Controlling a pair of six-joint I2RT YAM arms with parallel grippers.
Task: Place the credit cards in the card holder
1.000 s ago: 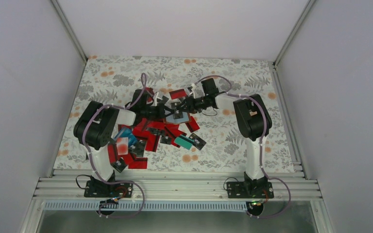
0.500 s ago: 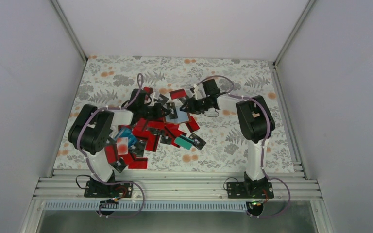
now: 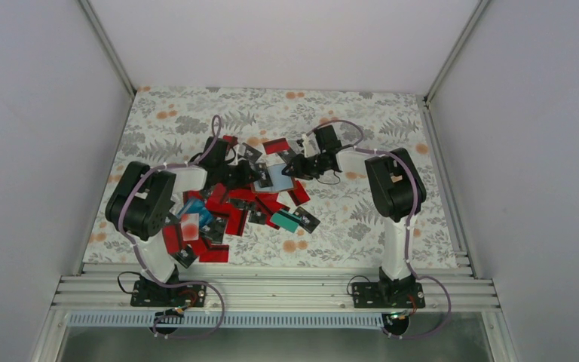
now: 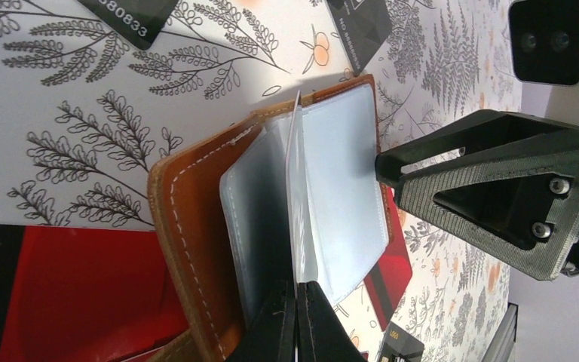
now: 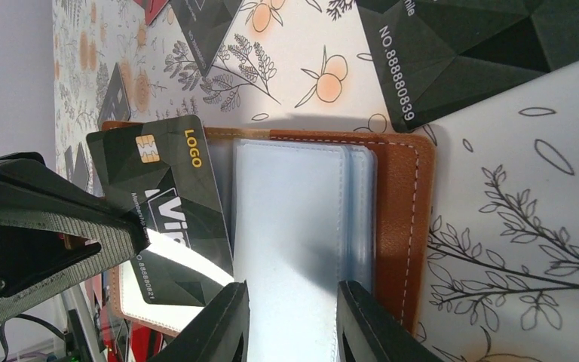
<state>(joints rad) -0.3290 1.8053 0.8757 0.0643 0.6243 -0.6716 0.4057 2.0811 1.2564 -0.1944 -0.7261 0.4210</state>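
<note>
At card holder: right pincer spread, farther back; left pincer tight on black card

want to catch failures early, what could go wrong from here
The left pincer pinches only the edge of a black card over the card holder; it could slip and fall. The black card is held skewed over the holder and may slide off. The right pincer, open, hangs close by; the two might collide.
</note>
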